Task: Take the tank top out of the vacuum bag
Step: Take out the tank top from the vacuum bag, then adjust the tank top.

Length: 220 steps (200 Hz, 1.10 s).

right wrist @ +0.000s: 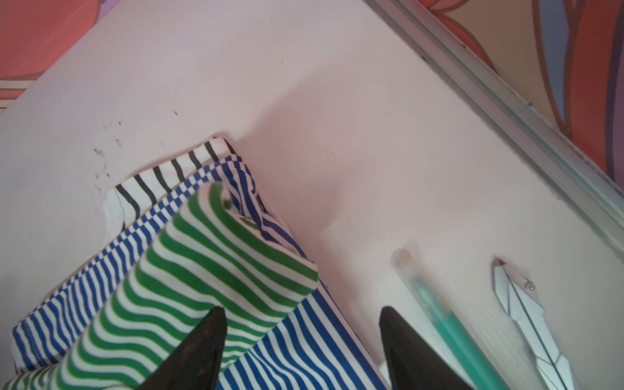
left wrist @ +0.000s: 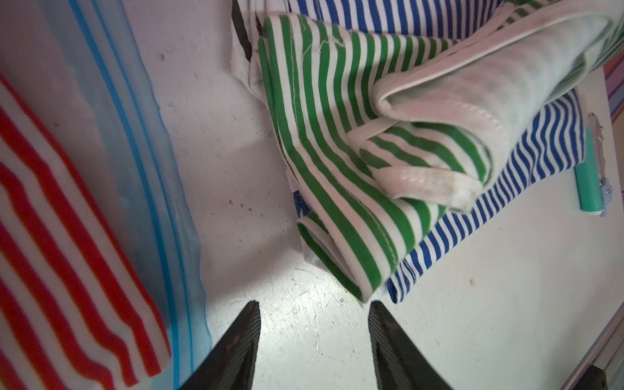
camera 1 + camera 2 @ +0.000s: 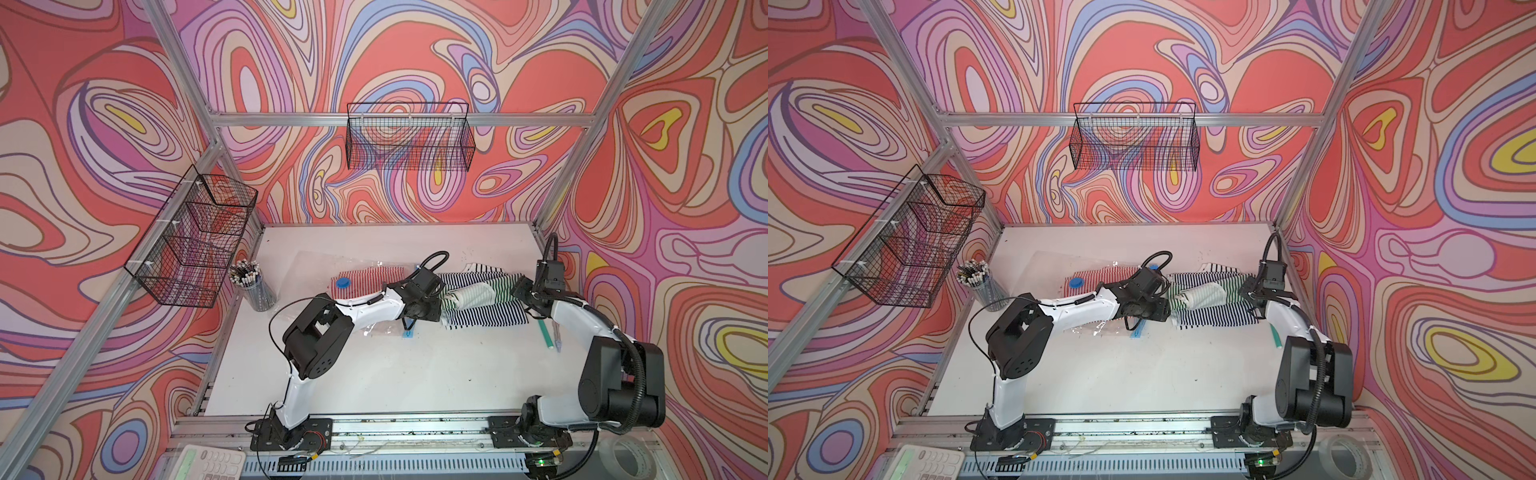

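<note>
Black fingers (image 2: 236, 347) of the left gripper (image 2: 313, 305) stood apart over bare table (image 2: 236, 169), gripping nothing. The vacuum bag (image 2: 84, 84) lay just beside one of them, its blue zip strip (image 2: 148, 189) running down past that finger; whether the two touched could not be told. A red top (image 2: 67, 236) sat inside the bag. In both top views the bag lay flat under the left arm, with its round valve cap (image 3: 343, 283) (image 3: 1076, 284) facing up over the red stripes.

A green top (image 2: 337, 152) lay outside the bag, crumpled on a blue top (image 2: 506, 189) just beyond the other left finger and between the two grippers.

The right gripper (image 1: 302, 310) was also spread wide and held nothing. One finger hung over the green top's edge and the other over the table beside a teal pen (image 1: 449, 324). Well apart from these fingers, the bag lay on the far side of the pile. A black-striped top (image 1: 158, 179) peeked out from under the blue one.
</note>
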Each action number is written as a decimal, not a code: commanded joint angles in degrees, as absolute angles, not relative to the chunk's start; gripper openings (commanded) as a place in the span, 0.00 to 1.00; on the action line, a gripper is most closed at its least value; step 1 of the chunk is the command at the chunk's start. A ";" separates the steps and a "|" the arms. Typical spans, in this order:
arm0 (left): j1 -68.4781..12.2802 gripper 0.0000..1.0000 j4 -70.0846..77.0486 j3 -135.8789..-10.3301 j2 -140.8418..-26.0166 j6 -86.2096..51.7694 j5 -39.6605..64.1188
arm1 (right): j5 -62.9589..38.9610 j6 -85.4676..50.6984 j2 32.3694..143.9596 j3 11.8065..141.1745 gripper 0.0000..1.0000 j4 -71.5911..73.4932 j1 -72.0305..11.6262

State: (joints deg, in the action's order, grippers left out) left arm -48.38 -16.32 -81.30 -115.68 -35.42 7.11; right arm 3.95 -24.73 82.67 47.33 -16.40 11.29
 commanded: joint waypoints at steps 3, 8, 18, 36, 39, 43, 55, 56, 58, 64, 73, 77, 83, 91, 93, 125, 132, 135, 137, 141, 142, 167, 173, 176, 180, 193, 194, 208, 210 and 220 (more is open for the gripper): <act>-48.34 0.55 -16.32 -84.07 -117.44 -35.34 7.73 | 1.46 -25.94 83.70 45.94 0.74 -13.34 12.22; -48.34 0.55 -16.53 -84.50 -117.78 -35.24 7.66 | 1.08 -26.10 84.01 45.81 0.73 -12.63 12.22; -48.34 0.55 -17.08 -85.39 -118.49 -34.91 7.40 | 0.00 -26.09 84.64 45.70 0.70 -11.13 12.30; -48.34 0.55 -16.86 -86.29 -119.17 -34.79 6.66 | -0.35 -26.25 86.28 45.94 0.67 -9.19 12.28; -48.34 0.55 -16.68 -86.31 -119.30 -34.80 6.54 | -0.55 -26.21 86.66 46.08 0.66 -8.84 12.30; -48.39 0.55 -16.52 -86.39 -119.47 -34.65 6.44 | -0.66 -26.19 87.10 46.26 0.65 -8.44 12.30; -48.34 0.55 -16.52 -87.35 -120.41 -34.52 5.92 | -1.01 -26.19 88.59 46.79 0.62 -7.71 12.29; -48.34 0.55 -16.61 -87.40 -120.50 -34.53 5.90 | -1.03 -26.19 88.72 46.86 0.62 -7.68 12.26; -48.34 0.55 -16.83 -87.75 -120.74 -34.47 5.85 | -1.05 -26.26 88.98 47.00 0.61 -7.54 12.29; -48.34 0.55 -17.65 -88.60 -121.39 -34.35 5.37 | -1.38 -26.18 89.63 47.15 0.58 -7.21 12.30; -48.34 0.55 -18.55 -89.68 -122.17 -34.21 5.02 | -1.90 -26.06 90.30 47.16 0.55 -6.17 12.30; -48.35 0.55 -18.63 -89.93 -122.42 -34.16 4.96 | -2.02 -26.10 90.61 47.19 0.53 -5.82 12.30; -48.35 0.55 -18.49 -90.16 -122.75 -34.11 4.73 | -2.10 -26.10 90.87 47.31 0.52 -5.45 12.30; -48.41 0.55 -18.22 -90.14 -122.94 -34.29 4.41 | -2.50 -25.93 91.08 47.29 0.48 -4.84 12.30; -48.36 0.55 -18.05 -90.14 -123.06 -34.35 4.35 | -2.60 -25.88 91.08 47.24 0.47 -4.70 12.30; -48.29 0.54 -18.28 -91.82 -124.47 -33.70 2.26 | -1.60 -25.14 91.38 47.62 0.40 -3.25 12.30; -48.20 0.53 -18.54 -92.37 -124.86 -33.58 2.11 | -1.10 -25.06 91.74 47.92 0.39 -3.36 12.30; -48.21 0.53 -18.59 -92.52 -125.05 -33.45 2.04 | -1.14 -24.96 91.94 48.02 0.38 -3.34 12.29; -48.18 0.53 -18.56 -92.61 -125.13 -33.43 2.03 | -1.01 -24.90 92.09 48.11 0.38 -3.38 12.30; -48.16 0.53 -18.62 -92.91 -125.30 -33.36 2.00 | -1.01 -24.75 92.23 48.20 0.38 -3.29 12.30; -48.16 0.53 -18.62 -92.90 -125.31 -33.38 2.01 | -1.03 -24.68 92.30 48.23 0.38 -3.23 12.30; -47.95 0.45 -18.59 -94.26 -126.66 -32.99 1.71 | -1.31 -24.85 93.72 48.82 0.36 -2.40 12.30; -47.94 0.39 -18.79 -94.67 -126.97 -32.87 1.55 | -1.42 -24.87 94.02 48.94 0.34 -2.33 12.30; -47.87 0.36 -18.99 -94.86 -127.12 -32.92 1.42 | -1.56 -24.92 94.16 49.07 0.33 -2.17 12.30; -47.74 0.34 -19.19 -95.12 -127.25 -32.95 1.25 | -1.75 -24.88 94.34 49.15 0.31 -2.09 12.30; -47.43 0.25 -19.55 -95.75 -127.70 -32.79 0.99 | -1.85 -25.00 94.81 49.46 0.22 -1.86 12.30; -47.40 0.25 -19.58 -95.78 -127.75 -32.83 0.94 | -1.89 -25.03 94.87 49.47 0.22 -1.90 12.30; -47.16 0.18 -19.39 -95.89 -127.81 -32.78 0.67 | -1.65 -25.05 95.29 49.66 0.07 -1.72 12.30; -47.12 0.17 -19.33 -95.85 -127.86 -32.83 0.70 | -1.58 -25.05 95.28 49.72 0.05 -1.77 12.30; -46.94 0.14 -19.17 -95.85 -127.90 -32.83 0.76 | -1.73 -25.05 95.45 49.82 0.00 -1.74 12.30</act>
